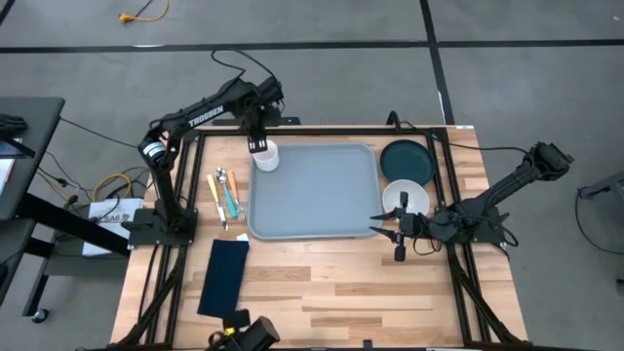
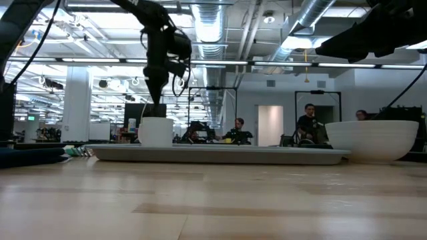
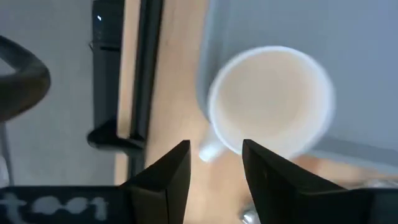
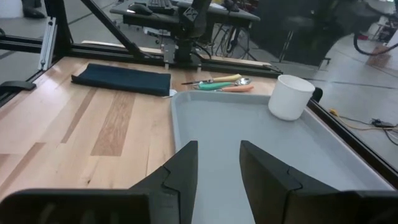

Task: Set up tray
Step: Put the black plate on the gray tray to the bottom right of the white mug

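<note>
The grey-blue tray (image 1: 322, 200) lies flat in the middle of the table. A white cup (image 1: 265, 156) stands upright on its base in the tray's far left corner, also seen in the low view (image 2: 155, 131) and the right wrist view (image 4: 290, 96). My left gripper (image 3: 216, 146) hangs open just above the cup, pointing down, and the cup's handle (image 3: 208, 151) shows below its fingers. At the tray's near right corner my right gripper (image 4: 219, 149) stands open with nothing between its fingers, pointing across the tray.
A dark teal plate (image 1: 407, 159) and a white bowl (image 1: 405, 198) sit on the table right of the tray. Coloured utensils (image 1: 225, 195) lie left of it. A dark navy napkin (image 1: 224, 276) lies at the near left. Black frame rails (image 1: 458, 195) border the table.
</note>
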`<state>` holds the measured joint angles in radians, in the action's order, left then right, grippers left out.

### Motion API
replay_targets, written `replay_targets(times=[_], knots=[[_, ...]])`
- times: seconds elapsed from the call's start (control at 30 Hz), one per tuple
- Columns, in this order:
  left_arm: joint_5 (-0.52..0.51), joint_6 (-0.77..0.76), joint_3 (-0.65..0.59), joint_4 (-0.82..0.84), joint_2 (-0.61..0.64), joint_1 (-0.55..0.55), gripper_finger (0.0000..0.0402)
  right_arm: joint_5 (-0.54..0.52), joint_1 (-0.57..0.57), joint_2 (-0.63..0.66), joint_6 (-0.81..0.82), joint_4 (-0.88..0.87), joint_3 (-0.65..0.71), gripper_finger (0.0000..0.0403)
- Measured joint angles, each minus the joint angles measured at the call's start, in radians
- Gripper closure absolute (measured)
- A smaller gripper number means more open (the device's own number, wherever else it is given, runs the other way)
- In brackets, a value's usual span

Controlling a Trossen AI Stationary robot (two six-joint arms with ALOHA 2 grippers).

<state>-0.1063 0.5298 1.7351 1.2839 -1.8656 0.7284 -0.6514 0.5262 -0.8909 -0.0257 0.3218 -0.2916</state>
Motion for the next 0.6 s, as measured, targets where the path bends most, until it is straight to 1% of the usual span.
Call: replay_targets(times=[0.03,0.07,0.1,0.13,0.2,0.27,0.3,0.33,0.37,0.47,0.53,0.6], knots=[[0.019,-0.024,0.029,0.045,0.000,-0.008,0.0266,0.000,0.000,0.000,0.000,0.000,0.000,0.0290],[0.060,-0.054,0.063,0.097,0.000,-0.017,0.0266,0.000,0.000,0.000,0.000,0.000,0.000,0.0290],[0.127,-0.091,0.098,0.150,0.000,-0.026,0.0266,0.000,0.000,0.000,0.000,0.000,0.000,0.0290],[0.218,-0.135,0.131,0.197,0.000,-0.035,0.0266,0.000,0.000,0.000,0.000,0.000,0.000,0.0290],[0.462,-0.189,0.176,0.272,0.006,-0.056,0.0266,0.000,0.000,0.000,0.000,0.000,0.000,0.0290],[0.731,-0.204,0.182,0.289,0.030,-0.090,0.0266,0.000,0.000,0.000,0.005,0.000,0.000,0.0290],[0.841,-0.193,0.178,0.285,0.050,-0.114,0.0266,0.000,0.000,0.000,0.020,0.000,0.000,0.0290],[0.923,-0.163,0.172,0.286,0.073,-0.142,0.0266,0.000,0.000,0.000,0.033,0.000,0.000,0.0290],[0.973,-0.130,0.162,0.285,0.097,-0.177,0.0266,0.000,0.000,0.000,0.049,0.000,0.000,0.0290],[1.049,-0.034,0.113,0.249,0.173,-0.289,0.0266,0.000,0.000,-0.017,0.096,-0.001,0.000,0.0290],[1.109,-0.012,0.061,0.187,0.224,-0.371,0.0266,0.000,0.000,-0.039,0.110,0.002,0.000,0.0290],[1.141,-0.021,-0.010,0.091,0.282,-0.454,0.0266,0.000,0.000,-0.070,0.112,0.001,0.000,0.0290]])
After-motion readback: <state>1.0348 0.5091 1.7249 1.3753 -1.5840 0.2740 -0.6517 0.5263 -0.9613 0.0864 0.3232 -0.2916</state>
